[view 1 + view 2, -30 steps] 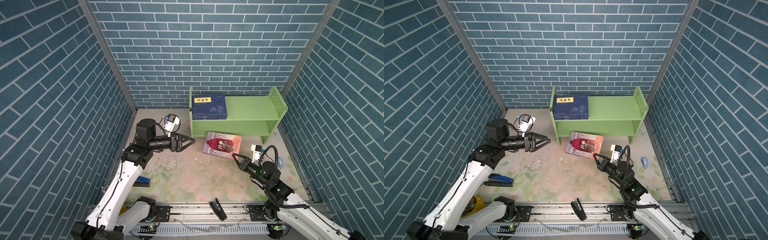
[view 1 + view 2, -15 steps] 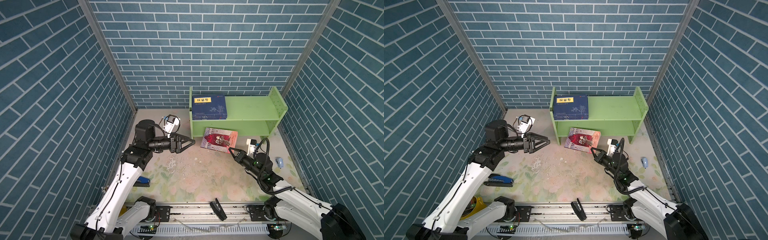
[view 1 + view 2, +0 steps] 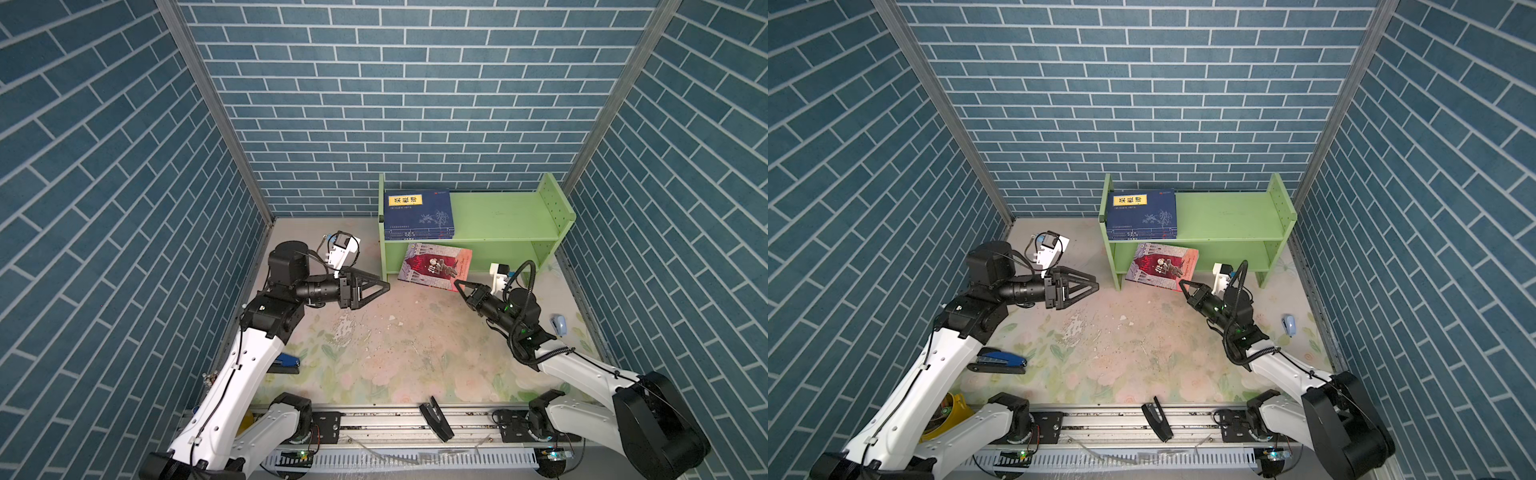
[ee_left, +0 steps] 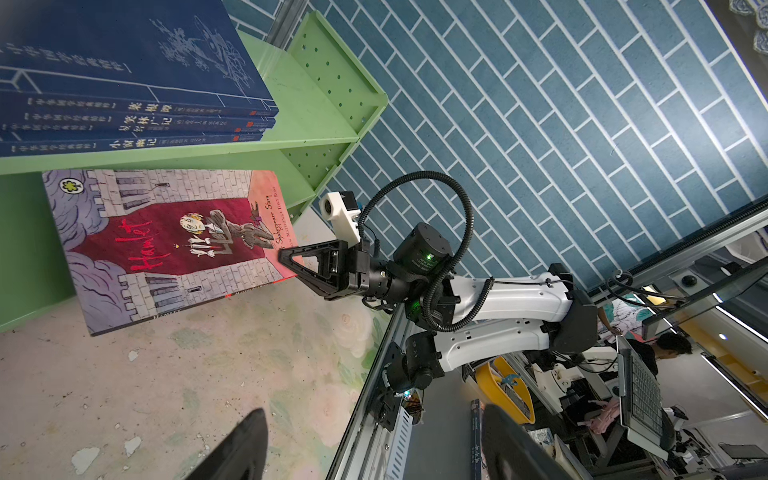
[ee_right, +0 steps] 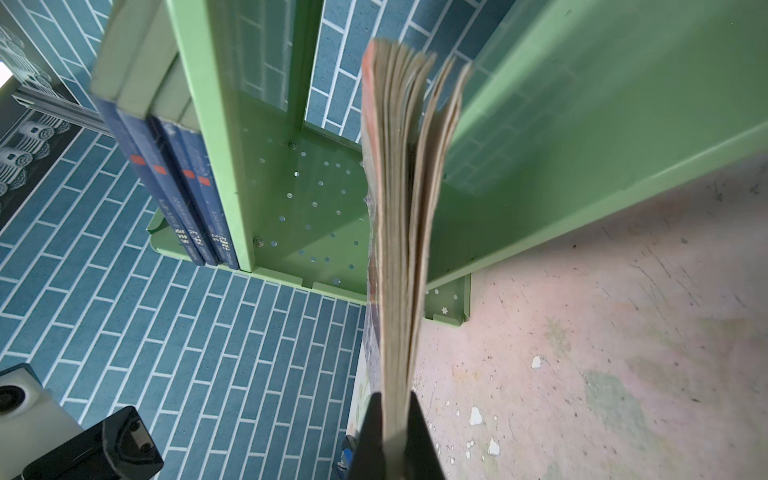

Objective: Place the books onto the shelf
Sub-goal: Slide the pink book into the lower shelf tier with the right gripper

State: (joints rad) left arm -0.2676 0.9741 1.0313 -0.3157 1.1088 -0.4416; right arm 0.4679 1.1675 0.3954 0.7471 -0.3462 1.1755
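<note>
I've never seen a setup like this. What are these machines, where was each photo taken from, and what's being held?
These are two robot arms on a table, each ending in a two-fingered pincer. Two pictures look down from overhead, nearly identical; the other two come from cameras on the wrists. At the back stands a green shelf with dark blue books stacked flat on its top board. The right pincer is shut on an edge of a red Hamlet book, its far end at the lower tier's opening. The left pincer is open and empty. A blue stapler lies beside the left arm.
</note>
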